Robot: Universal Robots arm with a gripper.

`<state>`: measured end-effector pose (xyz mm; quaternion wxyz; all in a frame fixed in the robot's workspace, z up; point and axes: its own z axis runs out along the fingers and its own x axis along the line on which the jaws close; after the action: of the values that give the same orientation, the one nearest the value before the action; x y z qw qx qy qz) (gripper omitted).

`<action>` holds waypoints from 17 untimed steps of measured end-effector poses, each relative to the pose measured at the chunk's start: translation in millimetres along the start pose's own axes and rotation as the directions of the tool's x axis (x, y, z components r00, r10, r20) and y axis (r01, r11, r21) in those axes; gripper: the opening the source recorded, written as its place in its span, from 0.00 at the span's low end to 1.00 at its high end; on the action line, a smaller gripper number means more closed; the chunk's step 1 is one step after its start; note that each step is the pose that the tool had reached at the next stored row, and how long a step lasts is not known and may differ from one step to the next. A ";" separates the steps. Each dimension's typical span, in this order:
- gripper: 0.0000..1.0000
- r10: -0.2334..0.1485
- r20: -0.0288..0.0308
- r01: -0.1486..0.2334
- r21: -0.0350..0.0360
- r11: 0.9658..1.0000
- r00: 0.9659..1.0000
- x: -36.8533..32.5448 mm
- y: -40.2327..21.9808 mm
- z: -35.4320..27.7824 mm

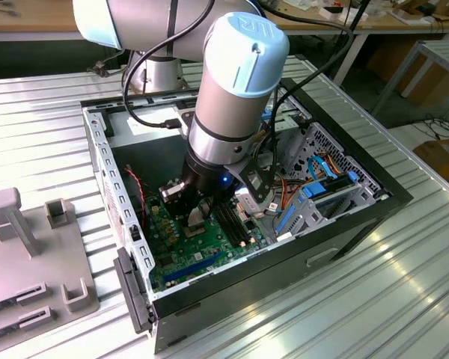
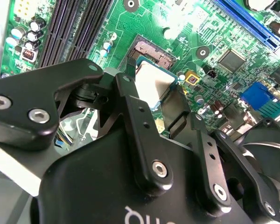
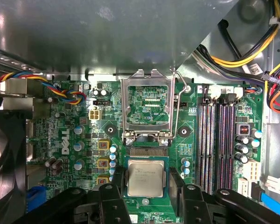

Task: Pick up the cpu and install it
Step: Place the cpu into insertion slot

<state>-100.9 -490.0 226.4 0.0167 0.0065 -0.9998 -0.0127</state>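
Observation:
The cpu (image 3: 146, 177) is a small silver-topped square chip with a thin green rim. It sits between the two black fingers (image 3: 117, 183) of my gripper (image 3: 146, 181), which is shut on its opposite edges. It hangs just over the black socket (image 3: 146, 151), whose gold contacts show past one edge of the chip. The socket's metal frame (image 3: 147, 105) stands flipped open. In the second wrist view the cpu (image 2: 154, 84) is held close above the socket (image 2: 154, 50). In the exterior view my gripper (image 1: 197, 215) reaches down into the open computer case (image 1: 344, 224), over the green motherboard (image 1: 202, 250).
Long black memory slots (image 3: 217, 140) run beside the socket. Bundled cables (image 3: 252, 46) and a fan (image 3: 4, 154) lie toward the case walls. A drive cage with blue parts (image 1: 314, 194) fills the case's right side. Grey fixtures (image 1: 30, 247) stand on the ribbed table.

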 end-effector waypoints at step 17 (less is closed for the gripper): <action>0.47 0.000 0.000 0.000 0.000 1.000 1.000 0.0 -0.8 1.4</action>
<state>-101.0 -490.8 225.0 0.0166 0.0065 -0.9998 -0.0128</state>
